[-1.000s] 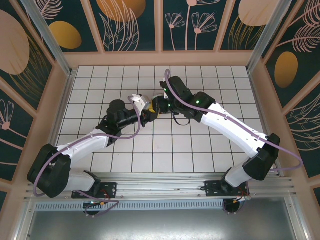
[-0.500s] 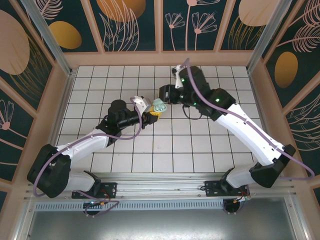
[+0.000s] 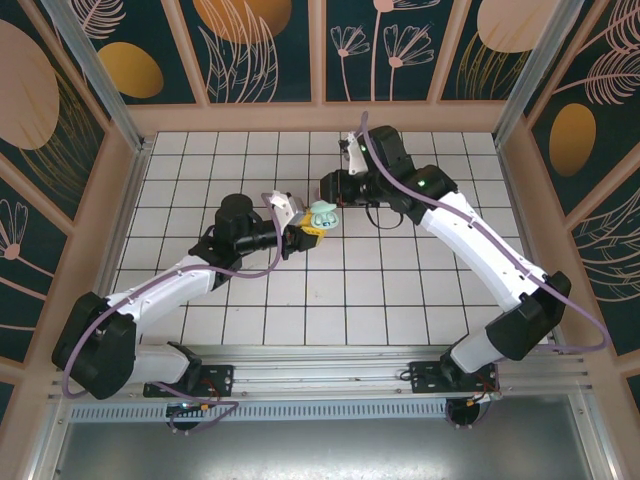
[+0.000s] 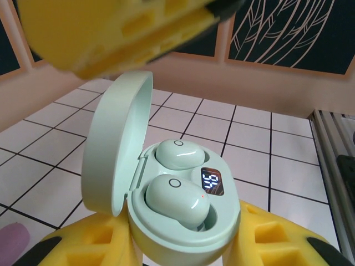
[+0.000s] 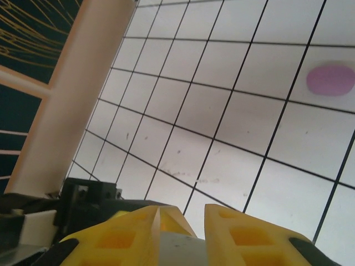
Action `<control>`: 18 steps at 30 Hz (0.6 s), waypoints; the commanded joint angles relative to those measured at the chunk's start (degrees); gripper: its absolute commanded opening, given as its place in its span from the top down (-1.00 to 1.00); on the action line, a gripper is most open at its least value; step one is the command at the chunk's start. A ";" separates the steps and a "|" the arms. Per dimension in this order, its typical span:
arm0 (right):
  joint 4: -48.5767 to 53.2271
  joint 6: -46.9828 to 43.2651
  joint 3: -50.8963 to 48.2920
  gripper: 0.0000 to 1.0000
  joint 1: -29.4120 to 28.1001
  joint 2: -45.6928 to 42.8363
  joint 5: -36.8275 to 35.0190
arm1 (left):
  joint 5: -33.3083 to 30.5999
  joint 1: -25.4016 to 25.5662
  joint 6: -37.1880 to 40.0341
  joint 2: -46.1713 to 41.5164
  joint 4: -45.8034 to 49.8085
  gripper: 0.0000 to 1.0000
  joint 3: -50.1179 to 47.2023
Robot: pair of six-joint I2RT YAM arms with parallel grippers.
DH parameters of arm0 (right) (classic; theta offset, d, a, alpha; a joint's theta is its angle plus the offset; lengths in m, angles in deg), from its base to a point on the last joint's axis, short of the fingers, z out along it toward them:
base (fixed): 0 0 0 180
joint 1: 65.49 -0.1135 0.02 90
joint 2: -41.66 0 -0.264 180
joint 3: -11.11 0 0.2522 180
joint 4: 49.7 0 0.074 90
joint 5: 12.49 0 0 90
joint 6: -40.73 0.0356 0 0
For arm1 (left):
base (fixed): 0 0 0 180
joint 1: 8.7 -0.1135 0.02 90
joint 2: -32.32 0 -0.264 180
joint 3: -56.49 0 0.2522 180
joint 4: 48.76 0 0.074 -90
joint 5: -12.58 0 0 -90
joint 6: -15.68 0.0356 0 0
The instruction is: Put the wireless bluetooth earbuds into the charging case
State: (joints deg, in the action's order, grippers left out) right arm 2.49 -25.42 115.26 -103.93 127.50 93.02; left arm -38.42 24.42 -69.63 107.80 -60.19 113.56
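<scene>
Mint charging case (image 4: 138,183) is clenched in left gripper (image 3: 305,228), held up mid-scene, lid hinged open at 12 o'clock, mouth facing up. Both mint earbuds (image 4: 176,200) are seated, oval long axes running roughly 12-to-6. Right gripper (image 3: 332,186) hovers at 1 o'clock of case, fingers slightly parted, nothing between. Pink blob (image 5: 330,79) on tile, likely a closed pink case. Best play, I'd judge: hold case level and steady, bring right down onto mint bud across its short axis.

**Enclosure and Work Surface**

The desk (image 3: 400,300) is faced with white square tiles and dark grout. Peach frame strips (image 3: 320,115) border it. Wall panels (image 3: 270,50) are dark teal with line-drawn plants and orange ovals. An aluminium rail (image 3: 330,362) spans the near edge.
</scene>
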 commanded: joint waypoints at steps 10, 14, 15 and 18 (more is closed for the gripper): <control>-2.31 0.72 -12.28 0.35 0.87 -11.75 2.41 | 1.40 0.27 -3.91 -1.65 -1.00 0.64 3.89; -7.11 3.61 -16.66 0.11 2.48 -16.84 2.53 | 1.52 0.23 -4.43 -1.74 -1.62 0.63 4.24; -8.66 4.97 -18.02 0.04 3.24 -18.02 3.12 | 1.57 0.23 -4.61 -1.82 -1.75 0.63 4.28; -14.65 9.05 -22.04 -0.06 5.82 -20.35 8.25 | 1.72 0.26 -4.86 -2.33 -2.21 0.64 4.22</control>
State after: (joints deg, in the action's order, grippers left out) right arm -4.87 -20.59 96.01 -99.93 108.96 96.93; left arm -37.92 24.64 -73.30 107.23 -59.21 116.03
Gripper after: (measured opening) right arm 0.524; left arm 0.317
